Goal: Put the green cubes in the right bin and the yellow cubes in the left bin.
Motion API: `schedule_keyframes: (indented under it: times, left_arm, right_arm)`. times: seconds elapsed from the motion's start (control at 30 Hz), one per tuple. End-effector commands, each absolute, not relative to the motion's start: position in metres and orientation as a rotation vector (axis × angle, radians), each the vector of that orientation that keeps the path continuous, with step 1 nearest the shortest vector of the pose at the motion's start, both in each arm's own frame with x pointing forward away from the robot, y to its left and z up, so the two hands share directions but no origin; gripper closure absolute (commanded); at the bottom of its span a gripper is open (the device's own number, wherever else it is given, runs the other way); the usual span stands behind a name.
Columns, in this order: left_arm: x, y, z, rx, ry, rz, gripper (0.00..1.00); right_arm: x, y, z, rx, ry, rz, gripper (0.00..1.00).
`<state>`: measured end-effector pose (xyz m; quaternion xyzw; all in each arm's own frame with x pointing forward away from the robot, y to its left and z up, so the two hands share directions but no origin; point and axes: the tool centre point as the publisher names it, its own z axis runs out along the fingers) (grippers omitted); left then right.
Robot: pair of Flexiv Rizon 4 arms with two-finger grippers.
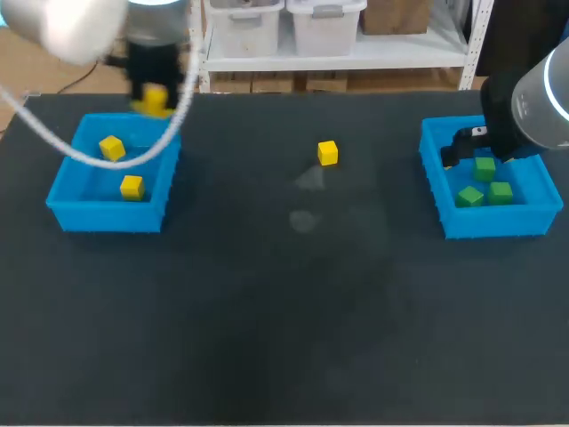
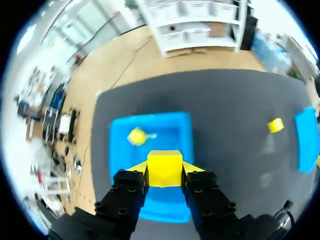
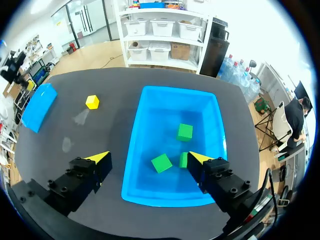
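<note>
My left jaws are pinching a yellow cube point(image 2: 164, 168) from two sides, holding it over the left bin point(image 1: 107, 216) near its rim. I am judging the drop to be the step in hand. The next move is calling for centring over the bin's floor, then spreading the jaws. Two yellow cubes point(image 1: 111, 148) are lying inside already. Farther out, a loose cube point(image 1: 327, 153), also yellow, is sitting on the bench point(image 1: 267, 311), making four yellow. My right jaws are standing spread and empty over the right bin point(image 3: 165, 110), which is holding all three green cubes point(image 3: 184, 132).
</note>
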<state>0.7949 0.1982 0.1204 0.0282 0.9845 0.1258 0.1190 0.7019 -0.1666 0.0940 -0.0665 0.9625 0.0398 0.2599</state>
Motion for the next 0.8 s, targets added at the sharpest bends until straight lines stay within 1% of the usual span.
schedule_keyframes:
  times: [0.03,0.07,0.1,0.13,0.17,0.3,0.5,0.6,0.8]
  left_arm:
    - [0.724,0.267,0.105,-0.034,2.646,0.4,1.0]
    - [0.722,0.271,0.102,-0.052,2.655,0.417,1.0]
    - [0.722,0.274,0.1,-0.055,2.666,0.429,0.93]
    - [0.722,0.274,0.098,-0.051,2.671,0.436,0.22]
    - [0.722,0.275,0.097,-0.051,2.668,0.433,0.0]
    - [0.728,0.259,0.098,0.016,2.676,0.38,0.0]
    - [0.742,0.219,0.11,0.075,2.665,0.173,0.0]
    - [0.755,0.184,0.121,0.195,2.636,0.075,0.0]
    - [0.776,0.093,0.129,0.576,2.593,-0.08,0.0]
  right_arm:
    - [0.7,-0.167,0.093,-0.176,2.598,0.105,0.0]
    - [0.7,-0.167,0.093,-0.176,2.598,0.105,0.0]
    - [0.7,-0.167,0.093,-0.176,2.598,0.105,0.0]
    - [0.7,-0.167,0.093,-0.176,2.598,0.105,0.0]
    - [0.7,-0.167,0.093,-0.176,2.598,0.105,0.0]
    - [0.7,-0.167,0.093,-0.176,2.598,0.105,0.0]
    - [0.7,-0.167,0.093,-0.176,2.598,0.105,0.0]
    - [0.7,-0.167,0.093,-0.176,2.598,0.105,0.0]
    - [0.7,-0.167,0.093,-0.176,2.598,0.105,0.0]
